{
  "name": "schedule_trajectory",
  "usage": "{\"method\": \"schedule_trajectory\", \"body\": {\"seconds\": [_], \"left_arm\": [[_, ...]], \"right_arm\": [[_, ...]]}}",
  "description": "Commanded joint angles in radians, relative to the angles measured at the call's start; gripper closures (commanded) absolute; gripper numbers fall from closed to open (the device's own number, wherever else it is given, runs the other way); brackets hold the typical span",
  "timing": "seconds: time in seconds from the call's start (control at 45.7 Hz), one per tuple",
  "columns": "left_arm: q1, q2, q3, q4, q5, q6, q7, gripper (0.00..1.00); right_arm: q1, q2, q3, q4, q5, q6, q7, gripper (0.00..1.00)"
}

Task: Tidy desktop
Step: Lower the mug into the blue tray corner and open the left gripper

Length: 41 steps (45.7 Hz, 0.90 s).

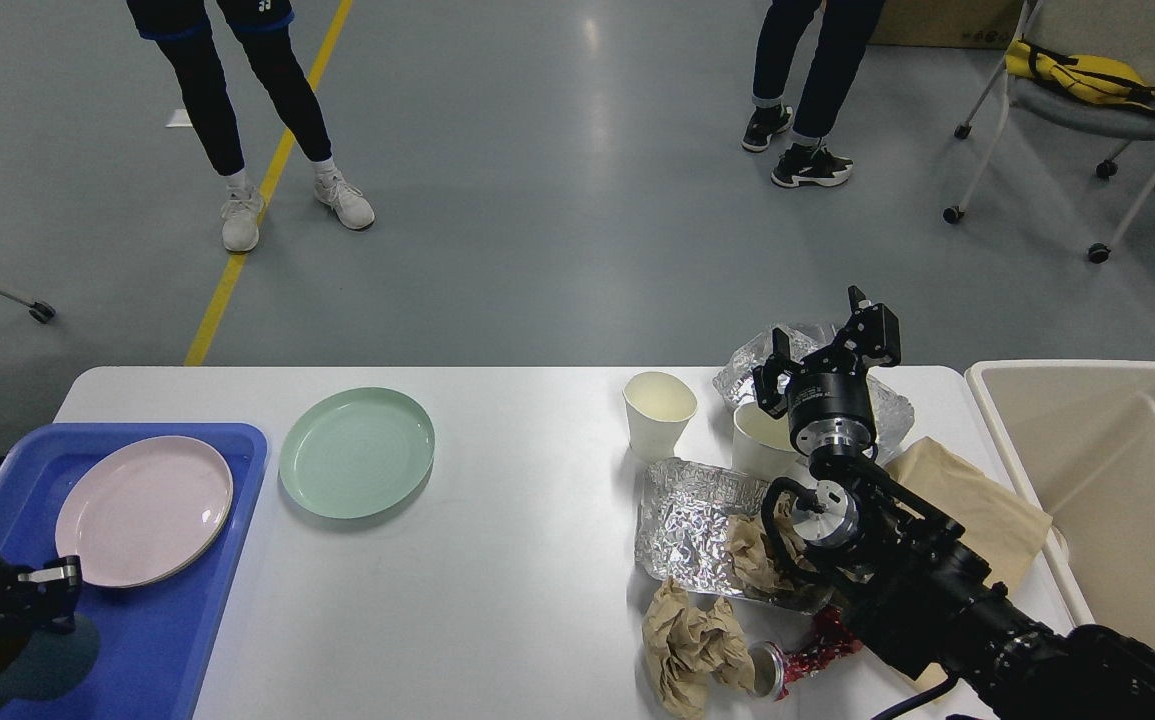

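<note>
The white desktop (497, 560) spans the view. A green plate (357, 465) lies on it left of centre. A pink plate (144, 510) lies in the blue tray (137, 640). At the right are two paper cups (659, 410) (762, 440), a flat foil tray (692, 515) holding crumpled brown paper (749, 552), a crumpled foil container (887, 405), more crumpled paper (692, 640) and a crushed red can (799, 658). My right gripper (825, 340) is open and empty above the crumpled foil container. My left gripper (42, 590) is dark over the tray's near end, with a grey-blue shape below it.
A beige bin (1117, 480) stands at the table's right end. A tan paper sheet (977, 505) lies under my right arm. Two people stand on the floor beyond the table, and a wheeled chair (1087, 110) with a yellow bag is at the far right.
</note>
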Motion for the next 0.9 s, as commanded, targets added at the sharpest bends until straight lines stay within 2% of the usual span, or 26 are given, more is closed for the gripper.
{"method": "schedule_trajectory", "body": {"seconds": [0.0, 0.109, 0.547, 0.701, 0.744, 0.788, 0.876], "left_arm": [[0.097, -0.018, -0.067, 0.012, -0.003, 0.008, -0.001, 0.98], [0.137, -0.023, -0.118, 0.010, -0.021, 0.007, -0.004, 0.99], [0.157, -0.041, -0.128, 0.027, -0.075, 0.027, 0.000, 0.98], [0.168, -0.060, -0.127, 0.016, -0.073, 0.007, 0.002, 0.94], [0.173, -0.064, -0.127, 0.016, -0.073, -0.007, 0.002, 0.88], [0.171, -0.063, -0.125, 0.018, -0.073, -0.021, 0.003, 0.78], [0.168, -0.058, -0.127, 0.024, -0.073, -0.030, 0.003, 0.40]], "right_arm": [[0.000, 0.000, 0.000, 0.000, 0.000, 0.000, 0.001, 0.00], [0.001, 0.000, 0.000, 0.000, 0.000, 0.000, -0.001, 0.00], [0.000, 0.000, 0.000, 0.000, 0.000, 0.000, -0.001, 0.00], [0.000, 0.000, 0.000, 0.000, 0.000, 0.000, -0.001, 0.00], [0.000, 0.000, 0.000, 0.000, 0.000, 0.000, 0.001, 0.00], [0.001, 0.000, 0.000, 0.000, 0.000, 0.000, 0.001, 0.00], [0.001, 0.000, 0.000, 0.000, 0.000, 0.000, 0.001, 0.00]]}}
